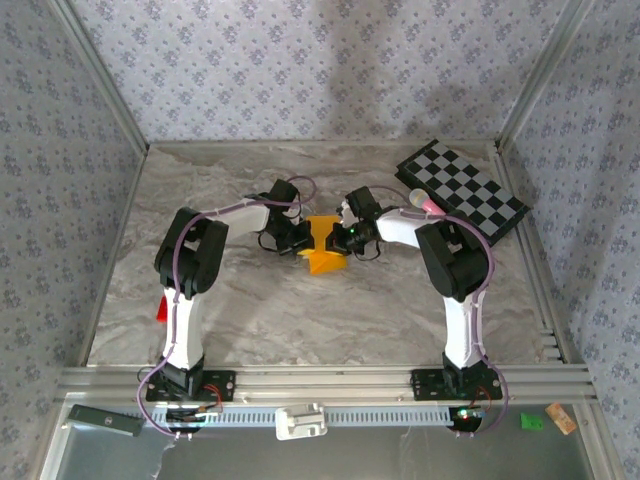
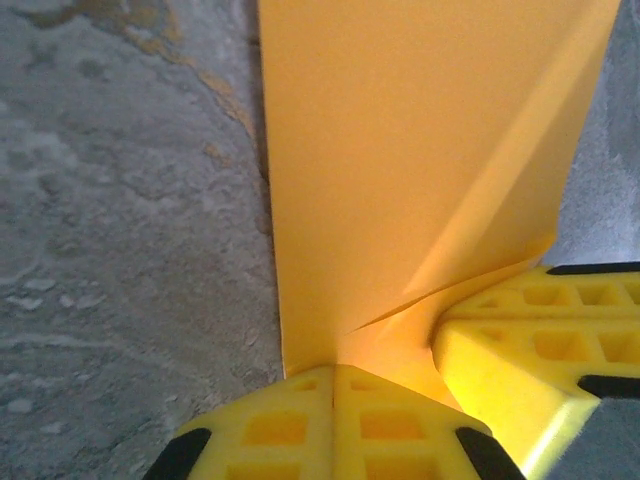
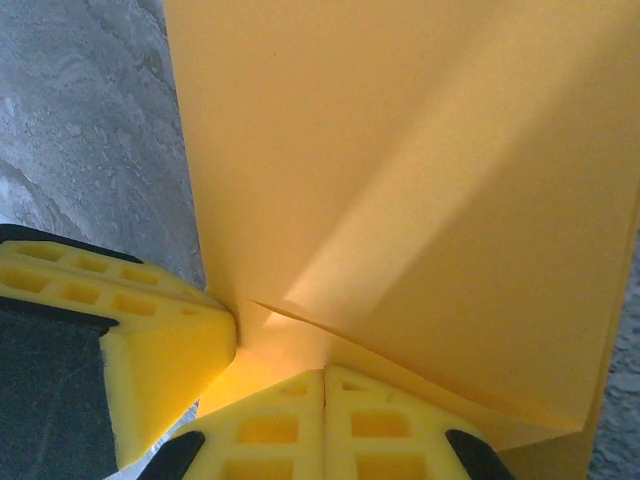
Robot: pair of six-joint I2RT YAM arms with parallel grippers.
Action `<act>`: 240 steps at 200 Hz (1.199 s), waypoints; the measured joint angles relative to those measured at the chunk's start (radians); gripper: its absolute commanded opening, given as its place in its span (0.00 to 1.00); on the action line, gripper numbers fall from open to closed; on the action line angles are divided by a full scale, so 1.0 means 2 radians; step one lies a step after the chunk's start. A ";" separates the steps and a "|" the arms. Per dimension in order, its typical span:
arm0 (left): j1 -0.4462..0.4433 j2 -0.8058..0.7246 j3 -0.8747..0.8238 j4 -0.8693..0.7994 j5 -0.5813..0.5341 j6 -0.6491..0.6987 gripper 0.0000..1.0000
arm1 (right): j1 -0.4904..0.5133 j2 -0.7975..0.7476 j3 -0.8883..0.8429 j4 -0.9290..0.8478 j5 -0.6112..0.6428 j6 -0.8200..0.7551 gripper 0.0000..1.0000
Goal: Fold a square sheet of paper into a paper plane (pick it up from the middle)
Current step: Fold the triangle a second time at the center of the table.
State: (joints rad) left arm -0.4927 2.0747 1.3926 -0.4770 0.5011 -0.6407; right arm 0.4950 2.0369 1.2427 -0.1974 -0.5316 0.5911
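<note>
Now: both end effectors pinching the orange sheet, mid-worktop

Top view. The square sheet of paper [image 1: 325,252], orange-yellow, is at the middle of the grey marbled worktop [image 1: 300,330], between the two arms. It is partly folded: the outline is irregular rather than a plain square, and a darker flap shows along the near edge. The left end effector [image 1: 300,240] meets the sheet's left side and the right end effector [image 1: 345,238] meets its right side. They face each other across the paper, close together.

Left wrist view. The left arm's yellow fingers [image 2: 290,430] are pressed together at the tips with the sheet's edge caught between them. A broad panel of paper runs away from the pinch, and one diagonal crease heads toward the upper right. The right arm's fingers [image 2: 520,350] sit just beside, on the same sheet.

Right wrist view. The right arm's fingers [image 3: 270,430] are likewise pressed together on the paper. A fold line and a loose layer edge start at the pinch. A left-arm finger [image 3: 130,340] is just to the left.

Cannot tell whether the sheet lies flat or is lifted.

Elsewhere. A checkered board [image 1: 462,187] is at the far right, with a pink-tipped stick [image 1: 425,203] at its near edge. A small red block [image 1: 162,310] is by the left arm, well apart from the sheet.
</note>
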 measured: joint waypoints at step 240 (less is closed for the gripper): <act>-0.033 -0.068 -0.109 0.059 0.026 -0.090 0.07 | -0.001 0.011 0.022 -0.032 0.001 -0.004 0.04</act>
State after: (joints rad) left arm -0.5579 1.9388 1.1755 -0.3588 0.5522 -0.8207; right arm 0.4923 2.0583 1.2858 -0.2619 -0.5293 0.5823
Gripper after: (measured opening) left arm 0.078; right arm 0.050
